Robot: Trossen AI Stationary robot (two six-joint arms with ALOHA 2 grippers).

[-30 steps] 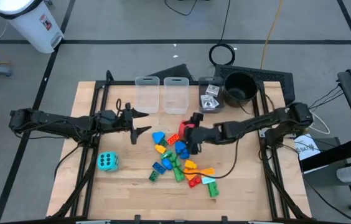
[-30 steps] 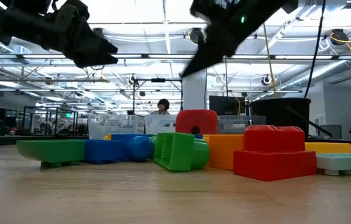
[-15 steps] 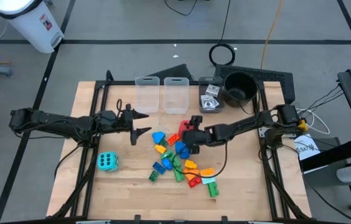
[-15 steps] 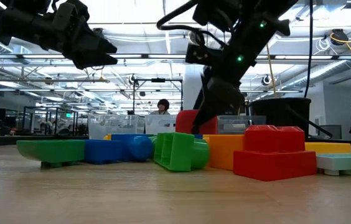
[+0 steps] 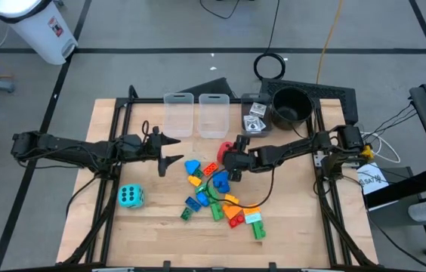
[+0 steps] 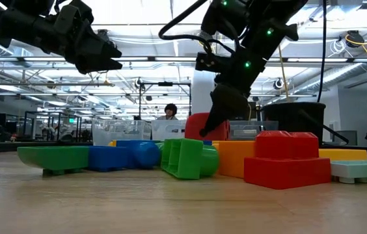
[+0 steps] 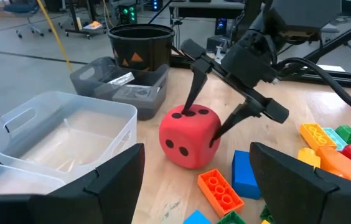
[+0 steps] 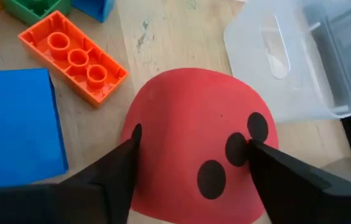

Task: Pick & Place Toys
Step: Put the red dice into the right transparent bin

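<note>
The red black-dotted die (image 7: 188,137) sits on the table by its underside, just in front of the clear bins. My right gripper (image 7: 203,121) slants down onto it from the table's right and is shut on it. The die also shows in the high view (image 5: 226,145) and fills the right wrist view (image 8: 200,143). My left gripper (image 5: 171,149) hovers open above the table's left half and points at the die. Coloured bricks (image 5: 217,193) lie heaped at mid-table. The teal die (image 5: 130,196) rests alone toward the near left. My right gripper has the red die between its two fingers, one fingertip (image 8: 132,137) on one side and the other (image 8: 253,149) on the opposite, dotted side. The fingers slant down from the table's right. The die stays on the table.
Two clear bins (image 5: 179,113) (image 5: 213,113) stand at the far edge behind the die. A grey tray with cards (image 5: 254,121) and the black pot (image 5: 290,106) are at the far right. An orange brick (image 8: 73,56) and a blue brick (image 8: 14,124) lie close by the die.
My right gripper has come down from above the pile onto the red die and tipped more steeply downward, and its fingers now stand around the die. The die has stayed in place.
</note>
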